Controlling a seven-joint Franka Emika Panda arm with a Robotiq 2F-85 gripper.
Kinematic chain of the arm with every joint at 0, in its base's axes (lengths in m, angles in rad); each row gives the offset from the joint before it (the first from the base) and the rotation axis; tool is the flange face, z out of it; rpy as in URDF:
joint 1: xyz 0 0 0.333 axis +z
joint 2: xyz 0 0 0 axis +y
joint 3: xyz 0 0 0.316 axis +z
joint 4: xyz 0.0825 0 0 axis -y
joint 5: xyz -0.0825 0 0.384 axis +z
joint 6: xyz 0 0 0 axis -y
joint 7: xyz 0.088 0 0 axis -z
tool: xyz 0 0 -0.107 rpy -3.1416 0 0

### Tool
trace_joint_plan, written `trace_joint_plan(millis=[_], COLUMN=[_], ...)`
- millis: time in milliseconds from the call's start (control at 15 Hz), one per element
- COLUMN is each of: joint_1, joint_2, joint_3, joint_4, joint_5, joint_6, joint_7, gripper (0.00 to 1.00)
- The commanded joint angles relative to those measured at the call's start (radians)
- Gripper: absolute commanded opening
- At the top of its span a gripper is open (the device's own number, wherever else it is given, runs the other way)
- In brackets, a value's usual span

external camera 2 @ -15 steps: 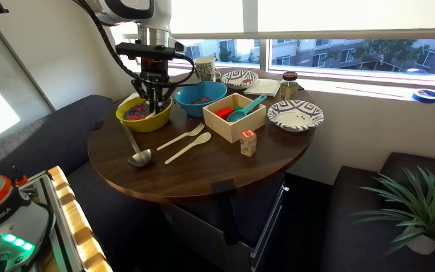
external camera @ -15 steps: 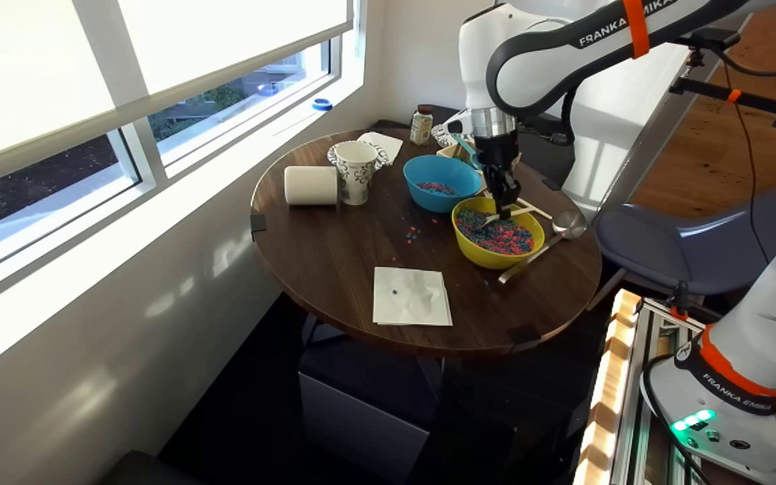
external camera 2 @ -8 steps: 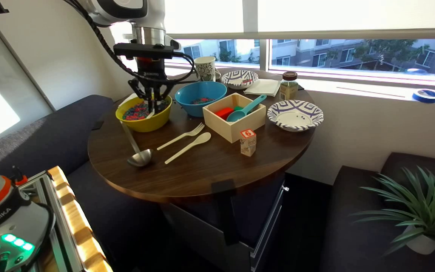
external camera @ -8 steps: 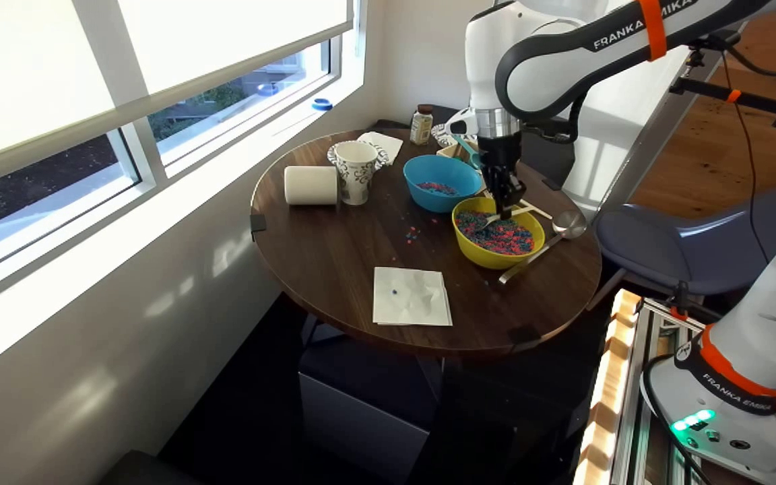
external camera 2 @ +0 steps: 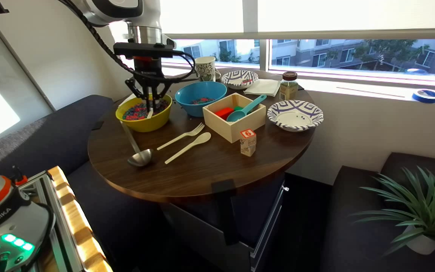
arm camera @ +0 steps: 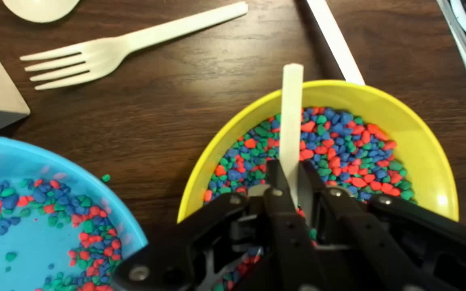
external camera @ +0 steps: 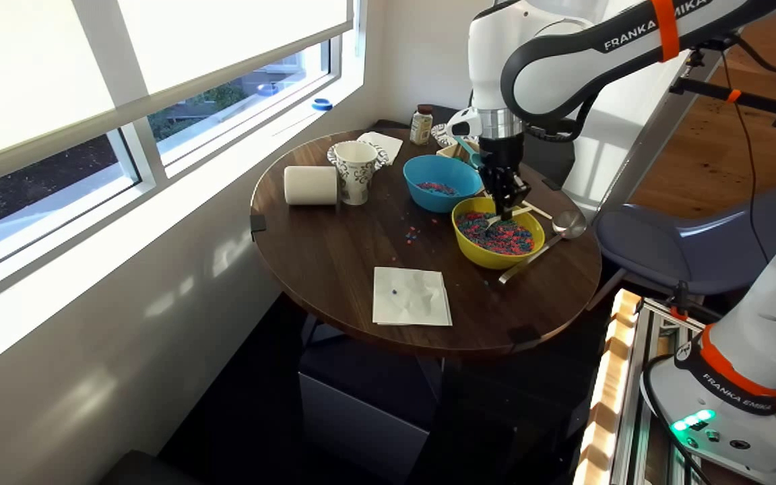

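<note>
Gripper (arm camera: 290, 173) is clamped on a pale utensil (arm camera: 292, 109), prob. spoon or fork, head obscured, over yellow bowl (arm camera: 427, 161) w/ multicol. gravel (arm camera: 358, 165); blue bowl (arm camera: 34, 250) nearby, left in wrist view.

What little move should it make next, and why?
Probably a slow lift straight up: the tool grips a pale utensil whose far end is down at the pebbles in the yellow bowl, so rising gently should spill fewer of any it has scooped.
</note>
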Motion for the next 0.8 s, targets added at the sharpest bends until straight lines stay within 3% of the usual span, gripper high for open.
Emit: trace_joint_plan(millis=[0,467,733], joint_1=[0.009,0.008,0.002], joint_2=[-0.047,-0.096,-0.110], joint_3=[-0.007,-0.027,-0.039], joint_4=[-0.050,-0.046,-0.021], joint_5=[0.018,0.092,0.101], joint_6=[0.047,0.057,0.045], joint_7=[-0.050,-0.110,-0.075], gripper=[0.03,0.03,0.03])
